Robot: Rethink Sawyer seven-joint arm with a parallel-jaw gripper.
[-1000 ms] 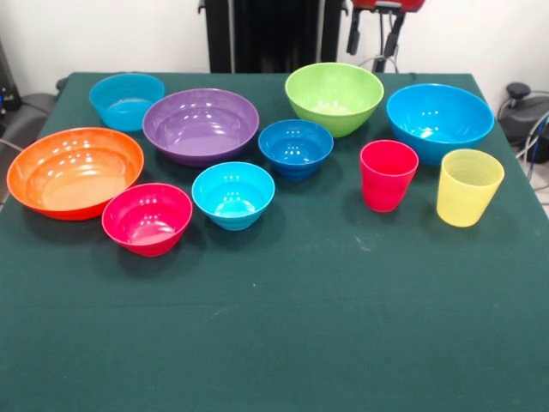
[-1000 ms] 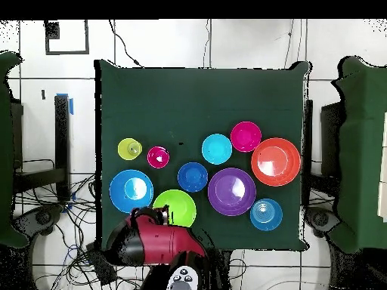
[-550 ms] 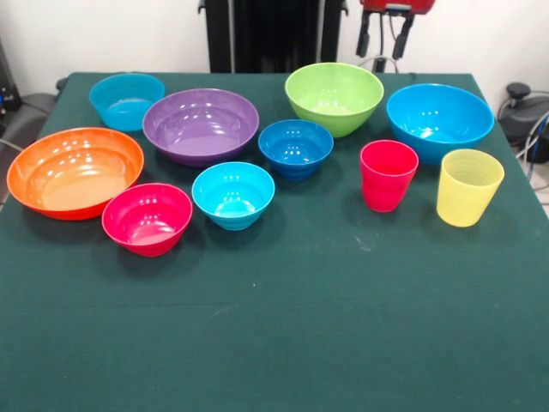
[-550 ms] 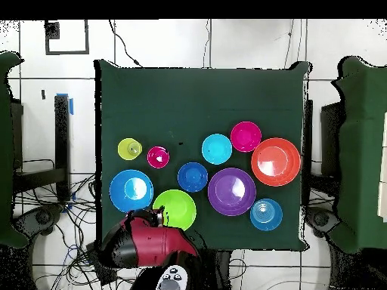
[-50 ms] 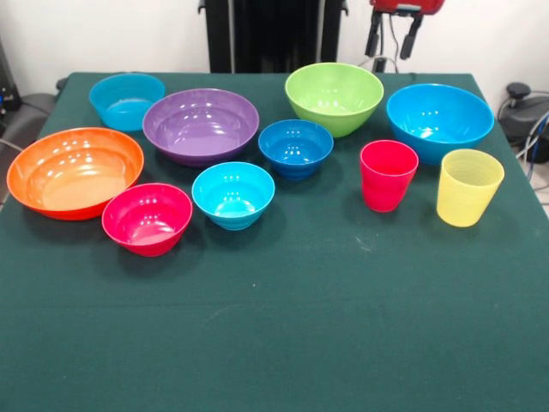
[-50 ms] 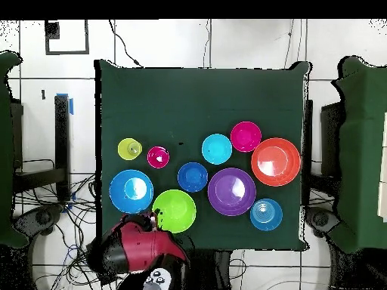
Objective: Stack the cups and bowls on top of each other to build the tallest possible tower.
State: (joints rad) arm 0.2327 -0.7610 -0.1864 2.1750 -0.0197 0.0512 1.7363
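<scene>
A desk (image 5: 283, 326) covered in dark green cloth is seen, stretching away below the jaws. A white tiled floor (image 6: 189, 41) with dark grid lines is shown around it in the overhead view. Black cables (image 6: 57, 219) are strewn over the floor beside the jaws' end of the desk. A black square outline (image 6: 66, 38) is marked on the floor well apart from the jaws, beyond the desk's opposite end.

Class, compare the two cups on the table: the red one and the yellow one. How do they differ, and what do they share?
The red cup is opaque; the yellow cup is translucent with faint ribs. In the front view the red cup stands left of the yellow cup, nearer the dark blue bowl, while the yellow cup is nearer the table edge. Both stand upright, tapered, empty and unstacked.
</scene>
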